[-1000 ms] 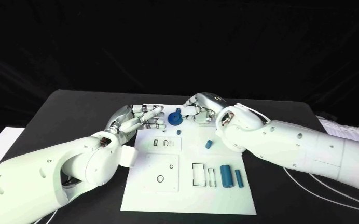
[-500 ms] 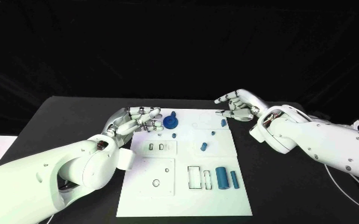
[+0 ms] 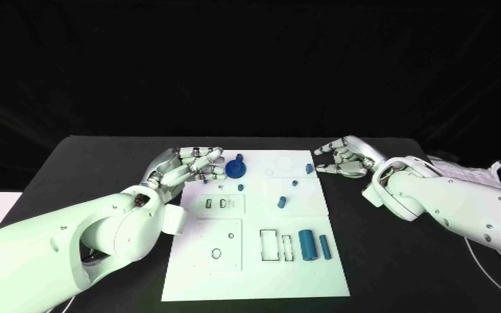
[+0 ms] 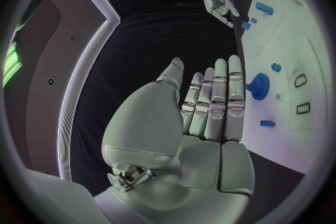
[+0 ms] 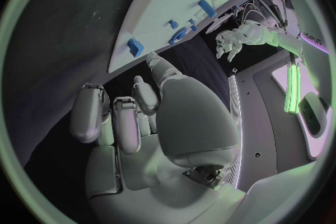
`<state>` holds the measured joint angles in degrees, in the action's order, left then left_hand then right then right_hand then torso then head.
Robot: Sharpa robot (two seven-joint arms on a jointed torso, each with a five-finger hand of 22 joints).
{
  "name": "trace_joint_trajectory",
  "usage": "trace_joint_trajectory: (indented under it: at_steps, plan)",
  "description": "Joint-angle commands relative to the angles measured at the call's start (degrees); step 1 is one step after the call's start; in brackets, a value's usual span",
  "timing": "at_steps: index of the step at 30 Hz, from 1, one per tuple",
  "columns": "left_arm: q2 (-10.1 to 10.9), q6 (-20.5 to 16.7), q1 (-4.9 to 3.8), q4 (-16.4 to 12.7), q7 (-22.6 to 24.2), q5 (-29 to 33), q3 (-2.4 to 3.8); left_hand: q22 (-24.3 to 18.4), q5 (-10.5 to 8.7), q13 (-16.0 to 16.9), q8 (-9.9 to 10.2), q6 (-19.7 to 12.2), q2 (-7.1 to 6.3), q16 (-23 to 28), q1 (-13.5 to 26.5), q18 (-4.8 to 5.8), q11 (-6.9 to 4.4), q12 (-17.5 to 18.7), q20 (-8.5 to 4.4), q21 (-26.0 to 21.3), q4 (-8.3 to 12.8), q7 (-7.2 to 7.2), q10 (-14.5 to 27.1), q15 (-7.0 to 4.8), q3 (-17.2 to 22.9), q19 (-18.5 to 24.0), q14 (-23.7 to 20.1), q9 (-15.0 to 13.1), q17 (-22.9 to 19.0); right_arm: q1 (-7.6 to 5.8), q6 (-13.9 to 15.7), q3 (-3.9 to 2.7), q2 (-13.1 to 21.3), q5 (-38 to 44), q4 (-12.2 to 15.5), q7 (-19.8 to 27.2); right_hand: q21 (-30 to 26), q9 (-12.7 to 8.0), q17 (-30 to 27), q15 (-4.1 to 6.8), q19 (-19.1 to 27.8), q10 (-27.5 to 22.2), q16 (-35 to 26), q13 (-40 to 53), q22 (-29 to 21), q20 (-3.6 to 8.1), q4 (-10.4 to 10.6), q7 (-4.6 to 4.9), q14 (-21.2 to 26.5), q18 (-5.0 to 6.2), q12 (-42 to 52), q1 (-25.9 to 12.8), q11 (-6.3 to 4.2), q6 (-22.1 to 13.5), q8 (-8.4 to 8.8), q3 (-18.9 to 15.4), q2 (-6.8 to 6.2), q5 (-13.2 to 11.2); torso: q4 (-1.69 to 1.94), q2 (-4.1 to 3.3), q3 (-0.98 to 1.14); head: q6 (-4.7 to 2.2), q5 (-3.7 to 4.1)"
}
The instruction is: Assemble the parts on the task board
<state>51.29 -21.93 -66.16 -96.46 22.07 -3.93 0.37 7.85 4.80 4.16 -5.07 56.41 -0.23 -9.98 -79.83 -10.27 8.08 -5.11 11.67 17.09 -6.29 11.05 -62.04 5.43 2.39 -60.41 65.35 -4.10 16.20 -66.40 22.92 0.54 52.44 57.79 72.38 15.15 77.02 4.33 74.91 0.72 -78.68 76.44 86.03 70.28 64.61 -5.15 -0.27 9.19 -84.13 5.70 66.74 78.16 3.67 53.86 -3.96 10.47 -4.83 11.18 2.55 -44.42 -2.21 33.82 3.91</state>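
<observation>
The task board (image 3: 255,269) is lying flat in the middle of the black table (image 3: 94,161), with its long side running away from the robot.

Left hand (image 3: 188,166): it is hovering at the far-left corner of the board, fingers extended and held side by side, holding nothing. In the left wrist view (image 4: 203,117) the fingers are lying straight and close together, with the thumb set apart. The fingertips are sitting just beside the blue gear-shaped part (image 3: 237,168), which is standing on the far-left area of the board; contact cannot be confirmed.

Right hand (image 3: 347,159): it is hovering over the table just off the far-right edge of the board, fingers loosely curled and parted, holding nothing. The right wrist view (image 5: 133,123) is showing the fingers bent with no part between them.

Parts on the board:
- A small blue piece (image 3: 310,169) is sitting near the far-right edge, close to the right hand but apart from it.
- A short blue peg (image 3: 281,201) is lying near the board's centre.
- A thick blue cylinder (image 3: 307,244) and a thin blue bar (image 3: 325,246) are lying side by side near the right edge, beside two rectangular slots (image 3: 269,244)
</observation>
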Motion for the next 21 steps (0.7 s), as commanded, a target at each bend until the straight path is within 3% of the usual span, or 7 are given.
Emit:
trace_joint_trajectory:
  at_steps: [1, 11, 18, 21]
  plan:
    - [-0.18, 1.36, 0.00, -0.01, 0.74, -0.27, 0.00, -0.06, -0.03, 0.04, 0.23, 0.37, 0.44, 0.17, -0.28, -0.21, 0.17, 0.30, -0.09, -0.30, 0.27, -0.07, -0.40, 0.04, 0.00, -0.37, 0.43, -0.01, 0.11, 0.59, -1.89, -0.03, -0.84, 1.68, -1.03, 0.22, 0.04, -0.10, 8.61, -0.13, -0.01, -0.41, 0.04, -0.12, -0.10, -0.14, -0.41, -0.05, -4.39, -0.76, -0.35, 0.67, 0.20, -0.45, 0.29, -0.03, 0.01, -0.35, 0.13, 0.00, -0.09, 0.20, 0.24]
    - [-0.20, 1.45, 0.01, 0.03, 0.58, -0.27, -0.01, -0.06, -0.03, 0.03, 0.24, 0.37, 0.42, 0.18, -0.28, -0.20, 0.17, 0.31, -0.09, -0.30, 0.30, -0.07, -0.41, 0.04, 0.00, -0.38, 0.43, -0.01, 0.13, 1.15, -1.77, -0.04, -3.24, 3.04, -4.05, -1.58, 0.04, -0.11, 8.62, -0.16, 0.00, -0.38, 0.03, -0.12, -0.09, -0.16, -0.46, 0.00, -4.39, -0.76, -0.35, 0.64, 0.25, -0.57, 0.28, -0.03, 0.28, -0.67, 0.08, 0.07, -0.13, 0.59, 0.04]
    - [-0.20, 1.46, 0.01, 0.02, 0.46, -0.27, -0.01, -0.06, -0.03, 0.03, 0.24, 0.37, 0.42, 0.18, -0.28, -0.20, 0.17, 0.31, -0.09, -0.30, 0.30, -0.07, -0.41, 0.04, 0.00, -0.38, 0.43, -0.01, 0.13, 1.19, -1.87, -0.04, -4.23, 3.45, -5.07, -2.44, 0.12, 0.09, 8.71, -0.16, -0.04, 0.01, 0.06, 0.24, 0.03, -0.19, -0.51, -0.04, -4.41, -0.77, 0.09, 0.52, 0.20, 0.30, -0.23, 0.18, 1.37, -1.42, 0.10, 0.06, -0.12, 0.76, 0.10]
    - [-0.19, 1.43, 0.01, 0.02, 0.41, -0.27, -0.01, -0.07, -0.03, 0.02, 0.30, 0.33, 0.40, 0.22, -0.30, -0.20, 0.18, 0.37, -0.11, -0.30, 0.38, -0.06, -0.38, 0.03, 0.02, -0.40, 0.45, 0.01, 0.19, 1.19, -1.99, -0.04, -4.59, 3.71, -5.38, -2.65, 0.13, 0.30, 8.69, -0.05, -0.04, 0.08, 0.03, 0.32, 0.04, -0.13, -0.87, -0.19, -4.41, -0.76, 0.17, 0.78, 0.06, 1.41, -0.71, 0.64, 2.21, -3.23, 0.09, 0.08, -0.10, 0.78, -0.01]
